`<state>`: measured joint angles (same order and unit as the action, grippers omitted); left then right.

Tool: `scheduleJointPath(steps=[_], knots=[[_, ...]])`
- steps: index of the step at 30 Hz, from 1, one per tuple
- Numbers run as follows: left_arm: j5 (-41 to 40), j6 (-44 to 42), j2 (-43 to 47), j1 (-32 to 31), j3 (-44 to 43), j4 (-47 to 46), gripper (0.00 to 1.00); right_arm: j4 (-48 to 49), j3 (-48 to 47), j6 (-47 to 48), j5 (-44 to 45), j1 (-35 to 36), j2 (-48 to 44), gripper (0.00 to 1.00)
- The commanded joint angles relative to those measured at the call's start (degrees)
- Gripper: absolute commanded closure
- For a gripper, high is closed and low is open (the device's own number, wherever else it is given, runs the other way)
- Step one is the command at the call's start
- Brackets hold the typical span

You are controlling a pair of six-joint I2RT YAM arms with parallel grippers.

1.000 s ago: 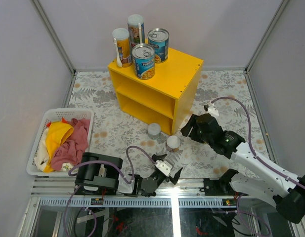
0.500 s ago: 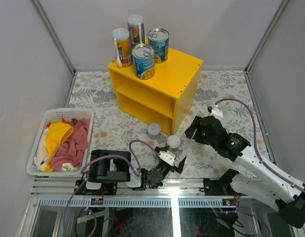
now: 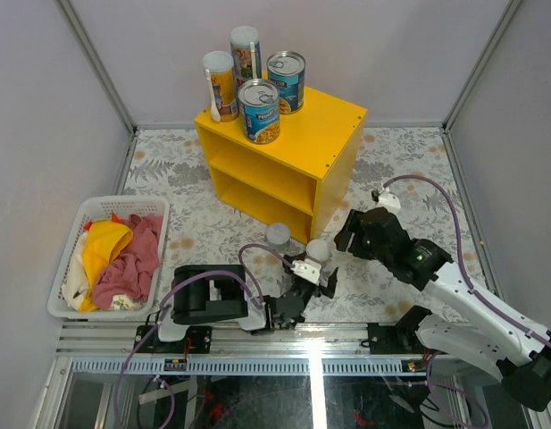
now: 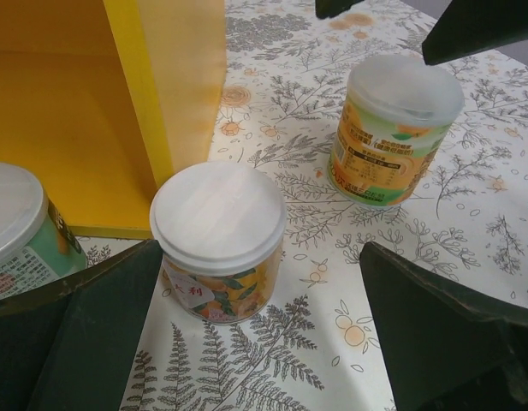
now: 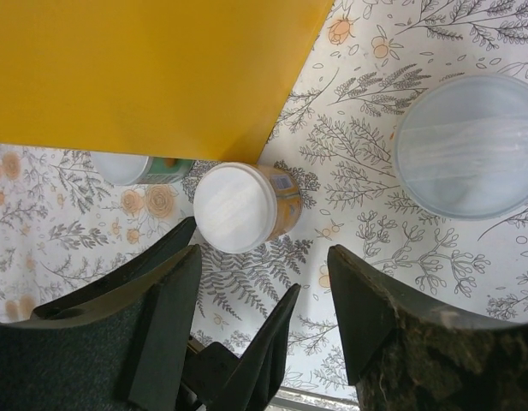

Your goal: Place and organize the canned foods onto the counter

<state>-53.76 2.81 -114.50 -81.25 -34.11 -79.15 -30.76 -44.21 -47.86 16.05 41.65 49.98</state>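
Top external view: counter (image 3: 333, 134), a glossy yellow box with two open shelves, sits upper centre. Two tall slim tubes (image 3: 220, 85) and two steel blue-labelled cans (image 3: 259, 111) stand on its flat top. Below it, on the leaf-printed tablecloth (image 3: 195, 232), a grey-lidded short can (image 3: 278, 235) and a white-lidded short can (image 3: 317, 249) stand upright. Left gripper (image 3: 313, 273) is spread fully wide, just short of the white-lidded can, gripping nothing. Right gripper (image 3: 345, 237) is partly open and empty, just right of that can. White basket (image 3: 65, 268) of cloths sits lower left.
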Motion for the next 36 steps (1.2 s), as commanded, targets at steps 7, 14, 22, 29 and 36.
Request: scheduleJointPath(steps=[7,14,22,29,36], knots=[[-4.22,1.17,-2.07,2.23,-3.08,0.03,0.0,3.68,-2.57,4.54,-0.9,-2.01,2.15,0.31],[-4.77,1.25,-3.61,4.61,-4.37,-1.13,0.0,3.92,-3.14,6.6,-3.73,-5.26,3.04,0.31],[-3.58,1.9,-5.69,6.91,-5.69,-2.16,0.0,3.8,-3.75,7.68,-4.67,-6.56,4.3,0.31],[-2.29,1.87,-7.19,8.44,-6.53,-4.01,0.0,3.63,-4.13,8.53,-4.85,-7.18,5.07,0.31],[-2.12,0.62,-7.28,8.62,-6.59,-5.91,0.13,3.69,-4.13,9.34,-5.31,-7.8,5.79,0.31]])
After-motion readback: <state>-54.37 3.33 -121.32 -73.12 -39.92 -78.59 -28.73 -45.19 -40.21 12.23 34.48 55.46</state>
